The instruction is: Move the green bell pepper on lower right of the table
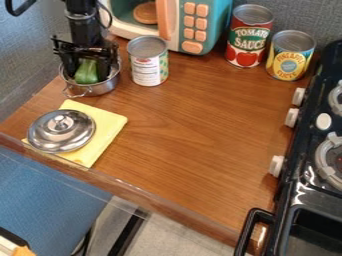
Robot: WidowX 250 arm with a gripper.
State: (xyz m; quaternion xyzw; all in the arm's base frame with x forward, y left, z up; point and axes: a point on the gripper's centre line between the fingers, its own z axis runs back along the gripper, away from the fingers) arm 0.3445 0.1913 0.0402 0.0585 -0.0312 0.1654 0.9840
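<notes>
Camera view: we see the gripper [87, 75] at the green pepper [85, 70] in the metal pot [100, 89]; its opening and hold we cannot tell

A mock kitchen, with a robot arm [81, 21] that suggests a lab. A toy microwave [216, 24] with chunky peach buttons [195, 22] stands at the wood-topped counter's [187, 125] far edge, food cans [246, 42] near it. A black stove [299, 172] with pale knobs [277, 166] lines the right edge; a metal pot [102, 89] sits toward the far left corner.
</notes>
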